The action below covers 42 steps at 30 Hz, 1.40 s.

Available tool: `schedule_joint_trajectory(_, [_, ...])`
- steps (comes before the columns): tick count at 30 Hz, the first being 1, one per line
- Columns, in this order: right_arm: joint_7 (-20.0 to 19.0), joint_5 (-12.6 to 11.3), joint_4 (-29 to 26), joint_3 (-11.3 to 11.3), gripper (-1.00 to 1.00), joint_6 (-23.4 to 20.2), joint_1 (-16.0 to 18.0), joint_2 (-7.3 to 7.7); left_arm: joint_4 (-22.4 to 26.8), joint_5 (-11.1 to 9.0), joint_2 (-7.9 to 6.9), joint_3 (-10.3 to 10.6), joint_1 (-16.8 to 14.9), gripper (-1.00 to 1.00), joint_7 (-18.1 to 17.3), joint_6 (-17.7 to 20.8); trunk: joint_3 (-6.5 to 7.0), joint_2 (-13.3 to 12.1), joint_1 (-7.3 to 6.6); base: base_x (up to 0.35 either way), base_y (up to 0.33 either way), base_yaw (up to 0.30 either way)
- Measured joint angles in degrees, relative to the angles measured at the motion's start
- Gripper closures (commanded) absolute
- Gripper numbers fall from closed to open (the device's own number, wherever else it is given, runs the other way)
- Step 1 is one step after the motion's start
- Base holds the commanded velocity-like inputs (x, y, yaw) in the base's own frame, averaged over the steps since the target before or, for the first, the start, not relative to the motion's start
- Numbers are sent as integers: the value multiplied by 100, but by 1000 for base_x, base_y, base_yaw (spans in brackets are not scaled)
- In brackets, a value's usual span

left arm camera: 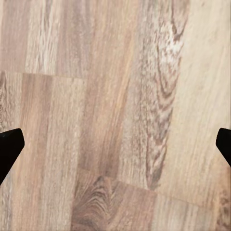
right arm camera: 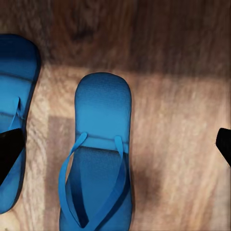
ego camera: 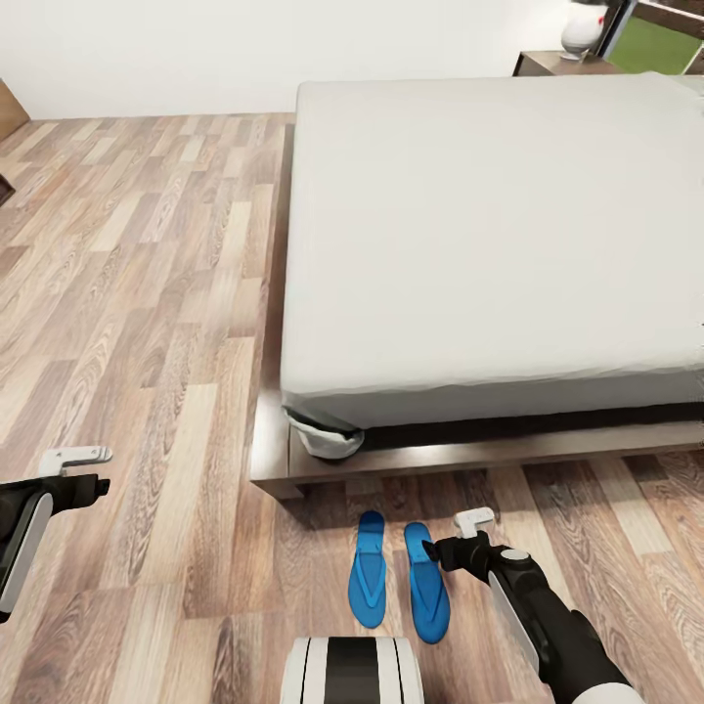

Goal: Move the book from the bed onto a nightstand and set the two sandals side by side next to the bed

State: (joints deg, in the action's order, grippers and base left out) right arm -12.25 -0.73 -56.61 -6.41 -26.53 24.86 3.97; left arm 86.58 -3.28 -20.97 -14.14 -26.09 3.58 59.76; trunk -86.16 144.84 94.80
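L gripper (ego camera: 86, 471): low at the left edge in head view, over bare plank floor (ego camera: 147, 293), well apart from the sandals. Wrist view has dark fingertips (left arm camera: 9, 149) at both picture edges w/ only wood grain between, so the claw is spread wide and holds nothing.
Floor: brown wood planks, nothing lying betw. L gripper and the bed frame.
Bed (ego camera: 489, 244): grey mattress on a dark wood frame; frame corner (ego camera: 279, 479) juts toward the sandals. Bare mattress top, book can't be made out on it. Far-right part cut off by the picture edge.
Left sandal (ego camera: 369, 567): blue, flat on floor just in front of the frame corner, heel toward the bed.
Right sandal (ego camera: 426, 582): beside the first, roughly parallel, narrow gap betw. them. R wrist view gives one sandal (right arm camera: 98, 159) nearly whole, other (right arm camera: 17, 120) cut off at the edge.
R gripper (ego camera: 452, 540): just beside the right sandal, touching or not: can't tell. Fingertips (right arm camera: 10, 149) far apart, claw wide open, nothing gripped.
Nightstand (ego camera: 562, 64): dark, far corner past the bed, mostly hidden by the mattress; a white rounded obj. (ego camera: 584, 27) on it, too small to ID.
Robot base (ego camera: 352, 670): white/black, cut off at the bottom edge.
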Motion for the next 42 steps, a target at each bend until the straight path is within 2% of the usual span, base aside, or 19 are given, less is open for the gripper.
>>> schedule_joint_trajectory(9, [0, 0, 0, 0, -100, -15, 0, 2, -2, 4, -2, 4, 6, -100, 0, 0, 199, -12, -23, 0, 0, 0])
schedule_joint_trajectory(20, [28, 7, 26, -1, -100, -194, -19, 8, -14, 6, -2, 4, 9, -100, 9, 0, 200, -12, -23, 0, 0, 0])
schedule_joint_trajectory(26, [43, 8, 45, -4, -100, -351, -92, 165, -26, 16, -2, 5, 10, -100, 15, -2, 200, -12, -23, 0, 0, 0])
schedule_joint_trajectory(30, [44, 4, 121, 3, -100, -397, -225, 325, -29, 19, -2, 5, 10, -100, 20, -4, 200, -12, -23, 0, 0, 0])
schedule_joint_trajectory(35, [31, -9, 170, 9, -100, -415, -315, 419, -31, 22, -2, 5, 10, -100, 23, -5, 310, -19, -36, 0, 0, 0])
schedule_joint_trajectory(42, [9, -9, 184, 11, -100, -413, -416, 457, -32, 23, -2, 5, 10, -100, 24, -6, 465, -28, -54, 0, 0, 0])
